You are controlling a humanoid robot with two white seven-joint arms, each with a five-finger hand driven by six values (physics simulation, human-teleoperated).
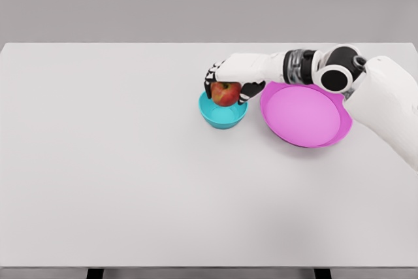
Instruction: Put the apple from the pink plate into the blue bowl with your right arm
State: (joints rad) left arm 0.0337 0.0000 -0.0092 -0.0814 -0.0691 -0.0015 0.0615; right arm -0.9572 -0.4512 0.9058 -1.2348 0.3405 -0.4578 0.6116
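Note:
A red apple [226, 94] hangs just over the blue bowl [222, 116], held in my right hand [225, 85], whose fingers curl around it from above and both sides. Whether the apple touches the bowl's inside I cannot tell. The pink plate [305, 115] lies right of the bowl with nothing on it. My right arm reaches in from the right edge, crossing above the plate's far rim. My left arm is out of view.
The bowl and the plate sit nearly rim to rim on a white table [117, 161]. The table's front edge runs along the bottom of the view.

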